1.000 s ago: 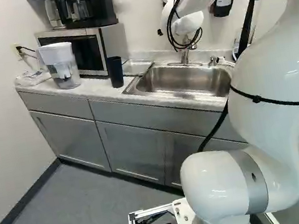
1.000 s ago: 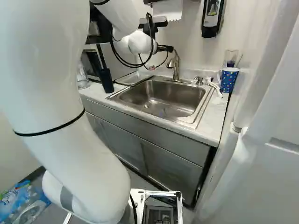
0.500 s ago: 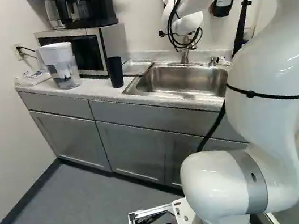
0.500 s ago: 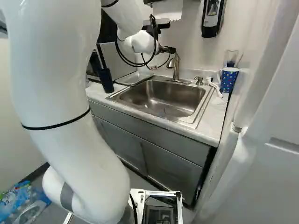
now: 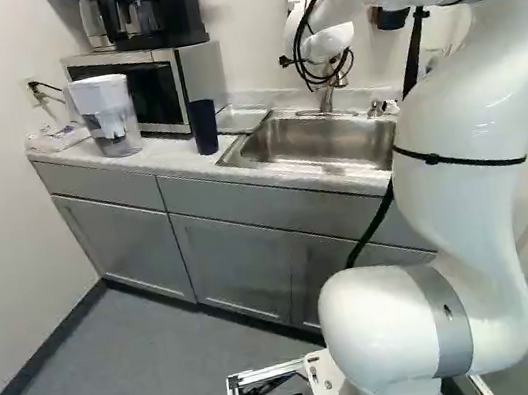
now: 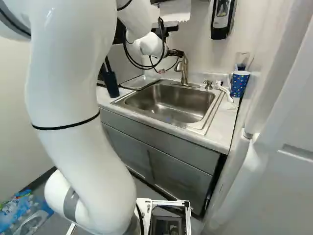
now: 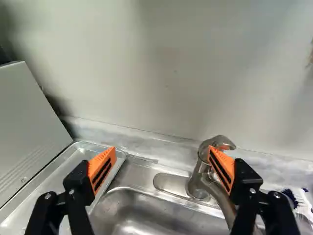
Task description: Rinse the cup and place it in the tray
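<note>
Clearly, in the wrist view, the orange-padded black gripper (image 7: 162,150) stands wide open with nothing gripped; the curved metal faucet (image 7: 198,178) lies ahead of it, overlapped by the finger farther from the tray, and I cannot tell whether they touch; the shallow metal tray (image 7: 63,181) lies low, just beyond the other finger, with the stainless sink (image 7: 146,215) underneath; no cup shows between the fingers.

In the left base view the tall dark-blue tumbler (image 5: 205,127) stands upright on the counter, beside the near end of the tray; from the gripper it lies to the tray side, lower, and back toward the base; I take it for the task's cup, though the sentence does not settle that.

In the right base view the tumbler keeps that same side of the gripper, while the blue spotted cup with a white handle (image 6: 239,83) stands on the opposite side, past the faucet; the faucet is far nearer to the gripper than either.

So the next move probably concerns the faucet; fetching the tumbler would call for drawing back, lowering and swinging toward the tray side; its long axis is vertical, so level, side-to-side fingers should straddle it, with care not to catch the spout on the way.
</note>
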